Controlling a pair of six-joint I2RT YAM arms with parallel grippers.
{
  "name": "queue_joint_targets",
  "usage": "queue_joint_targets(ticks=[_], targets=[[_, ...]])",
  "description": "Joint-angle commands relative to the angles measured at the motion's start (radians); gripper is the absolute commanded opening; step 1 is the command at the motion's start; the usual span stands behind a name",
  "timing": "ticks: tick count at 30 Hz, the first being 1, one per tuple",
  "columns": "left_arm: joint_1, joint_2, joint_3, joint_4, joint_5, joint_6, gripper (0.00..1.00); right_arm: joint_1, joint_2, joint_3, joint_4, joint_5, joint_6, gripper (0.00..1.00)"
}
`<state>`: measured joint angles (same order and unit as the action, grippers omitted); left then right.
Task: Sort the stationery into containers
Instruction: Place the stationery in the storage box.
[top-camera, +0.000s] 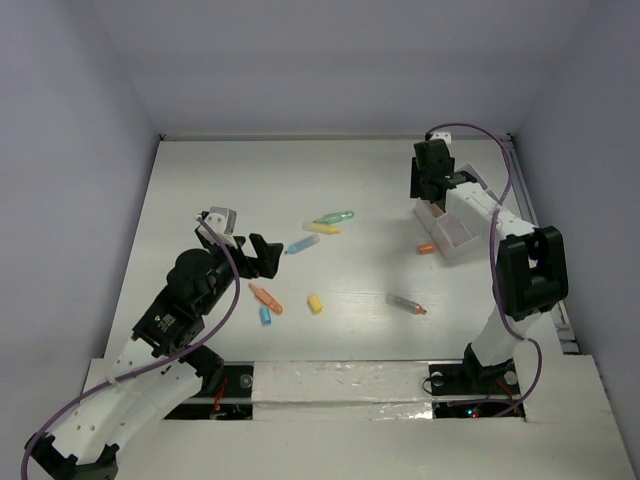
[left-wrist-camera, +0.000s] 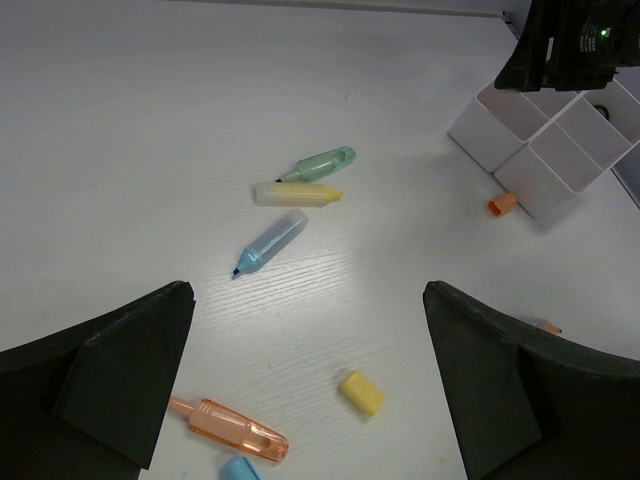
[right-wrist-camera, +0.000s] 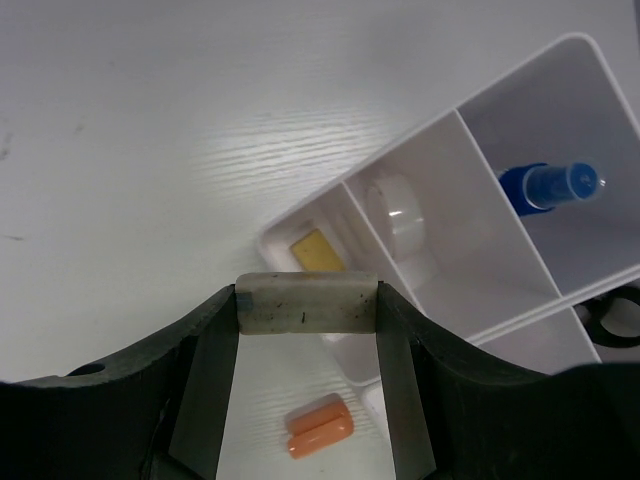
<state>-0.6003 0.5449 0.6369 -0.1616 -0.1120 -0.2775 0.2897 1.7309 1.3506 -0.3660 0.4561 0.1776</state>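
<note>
From above, the left gripper (top-camera: 262, 255) stands with fingers apart over the worktop (top-camera: 230, 170), the blue marker (top-camera: 300, 244) just ahead of it. The right gripper (top-camera: 432, 185) hangs over the tray (top-camera: 455, 245). In the left wrist view the blue marker, yellow marker (left-wrist-camera: 298, 193) and green marker (left-wrist-camera: 318, 163) lie beyond the spread fingers, with a yellow cap (left-wrist-camera: 361, 392) between the two fingers. In the right wrist view the right gripper is clamped on a grey piece (right-wrist-camera: 305, 303) by the tray's corner. Beyond it a tape ring (right-wrist-camera: 400, 215) and a blue-capped bottle (right-wrist-camera: 550, 185) sit in separate compartments.
</note>
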Motion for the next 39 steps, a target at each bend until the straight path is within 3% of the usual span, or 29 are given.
queue_joint_targets(ticks=[1,5,13,22,24,29,31,34,38,39], targets=[[0.005,-0.011,0.018,0.039,0.012,0.008,0.99,-0.017,0.004,0.004,-0.017,0.091,-0.020,0.47],[0.005,-0.007,0.018,0.042,0.017,0.008,0.99,-0.017,0.004,-0.001,-0.016,0.105,-0.024,0.51],[0.005,0.000,0.018,0.042,0.017,0.008,0.99,-0.026,0.006,0.004,-0.017,0.093,-0.018,0.75],[0.005,0.006,0.018,0.043,0.012,0.008,0.99,-0.026,-0.060,-0.011,-0.030,0.023,0.003,0.77],[0.005,0.007,0.018,0.043,0.014,0.008,0.99,-0.003,-0.099,-0.022,-0.048,-0.022,0.014,0.75],[0.014,0.010,0.020,0.042,0.015,0.008,0.99,0.100,-0.279,-0.180,-0.111,-0.134,0.089,0.55],[0.014,0.009,0.021,0.042,0.015,0.008,0.99,0.155,-0.341,-0.260,-0.120,-0.203,0.126,0.36],[0.014,0.004,0.020,0.045,0.020,0.008,0.99,0.221,-0.465,-0.399,-0.161,-0.278,0.227,0.22],[0.014,0.000,0.020,0.048,0.029,0.008,0.99,0.296,-0.625,-0.554,-0.194,-0.399,0.405,0.24],[0.014,-0.002,0.021,0.048,0.029,0.008,0.99,0.311,-0.672,-0.592,-0.205,-0.419,0.439,0.34]])
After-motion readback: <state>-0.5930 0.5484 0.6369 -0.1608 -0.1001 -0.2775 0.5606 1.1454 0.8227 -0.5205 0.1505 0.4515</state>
